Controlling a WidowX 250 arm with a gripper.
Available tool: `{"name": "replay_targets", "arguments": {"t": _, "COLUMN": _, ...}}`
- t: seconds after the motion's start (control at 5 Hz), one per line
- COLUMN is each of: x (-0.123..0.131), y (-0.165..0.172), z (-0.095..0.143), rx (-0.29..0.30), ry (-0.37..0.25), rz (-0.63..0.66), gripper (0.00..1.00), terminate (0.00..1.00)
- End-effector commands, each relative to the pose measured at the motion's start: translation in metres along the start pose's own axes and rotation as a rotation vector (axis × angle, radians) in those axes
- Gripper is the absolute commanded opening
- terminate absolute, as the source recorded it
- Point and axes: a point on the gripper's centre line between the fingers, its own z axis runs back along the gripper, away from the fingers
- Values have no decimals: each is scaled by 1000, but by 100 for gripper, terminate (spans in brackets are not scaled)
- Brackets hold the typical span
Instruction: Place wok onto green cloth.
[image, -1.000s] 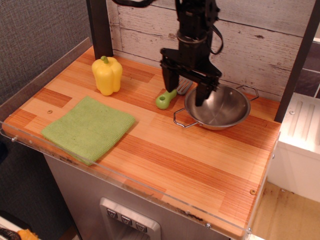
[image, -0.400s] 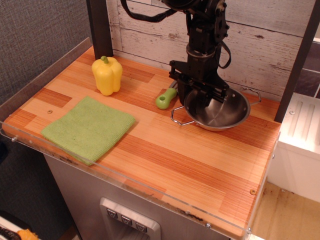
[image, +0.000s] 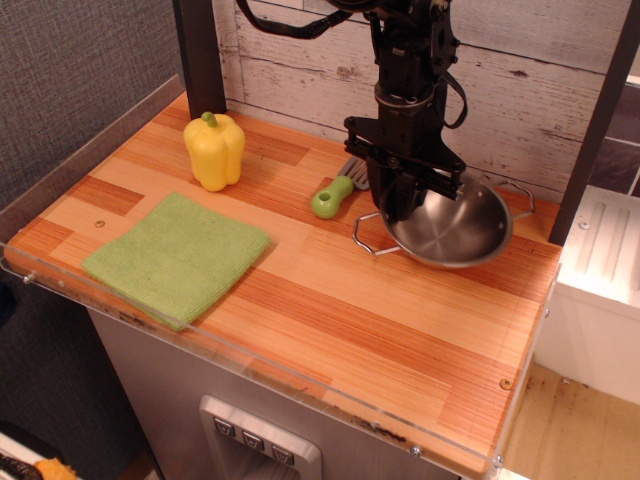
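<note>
Wok was at the back right part of the wooden table, and it was tilted, with its left edge raised under the black gripper. Gripper was closed on the wok's left rim (one finger seemed to be inside the bowl, the other outside it). One wire handle pointed to the front left, the other to the back right. Whether the wok's bottom touched the table, I could not tell.

Green cloth lay flat near the front left edge of the table, well apart from the wok. Yellow pepper stood upright behind the cloth, near the back left. Spatula with green handle lay just beside the wok, on its left side, partly hidden behind the gripper.
</note>
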Motion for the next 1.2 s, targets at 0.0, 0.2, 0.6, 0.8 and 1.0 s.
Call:
{"name": "replay_targets", "arguments": {"t": 0.0, "x": -8, "y": -3, "z": 79, "rx": -153, "ry": -159, "rz": -31, "gripper": 0, "terminate": 0}}
{"name": "replay_targets", "arguments": {"t": 0.2, "x": -35, "y": 10, "z": 112, "rx": -194, "ry": -191, "rz": -34, "gripper": 0, "terminate": 0}}
{"name": "replay_targets", "arguments": {"t": 0.6, "x": -100, "y": 86, "z": 117, "rx": -31, "ry": -88, "rz": 19, "gripper": 0, "terminate": 0}}
{"name": "replay_targets", "arguments": {"t": 0.8, "x": -121, "y": 126, "z": 105, "rx": 6, "ry": -47, "rz": 48, "gripper": 0, "terminate": 0}}
{"name": "replay_targets", "arguments": {"t": 1.0, "x": -134, "y": 153, "z": 95, "rx": -2, "ry": 5, "rz": 106, "gripper": 0, "terminate": 0}}
